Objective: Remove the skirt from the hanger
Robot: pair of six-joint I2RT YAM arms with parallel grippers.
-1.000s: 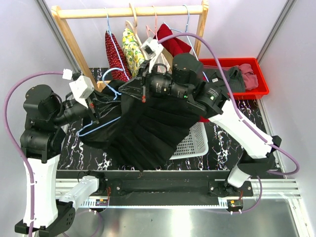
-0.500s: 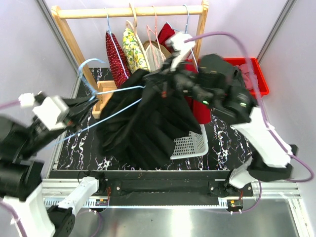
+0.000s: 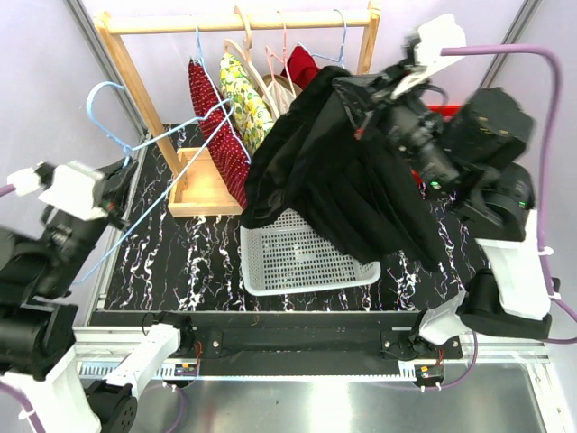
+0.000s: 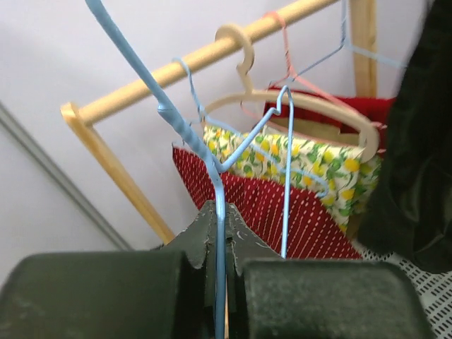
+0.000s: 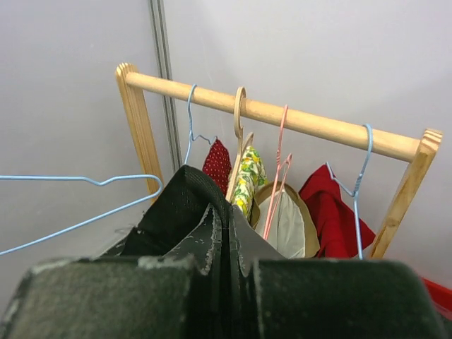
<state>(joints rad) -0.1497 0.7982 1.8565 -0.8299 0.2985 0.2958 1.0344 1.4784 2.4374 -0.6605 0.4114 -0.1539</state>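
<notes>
**Holding skirt and hanger apart**

Right gripper (image 5: 227,219) is clenched on a fold at the top of the black skirt (image 3: 343,171) and raised high. The cloth drapes down over the right part of the white basket (image 3: 270,281).

Left gripper (image 4: 220,212) is clamped on the blue wire hanger (image 4: 176,118), out to the left and well apart from the skirt. No wire shows inside the cloth, so separation looks done.

To finish cleanly:
- Both pinches want to be firm, arms spread, so the hem cannot catch the wire.
- The hanger's far end sits close to the garments on the wooden rail (image 3: 234,20). That is a snag risk, so any move there should be gentle.
- The skirt is limp and wide and will likely swing.
</notes>
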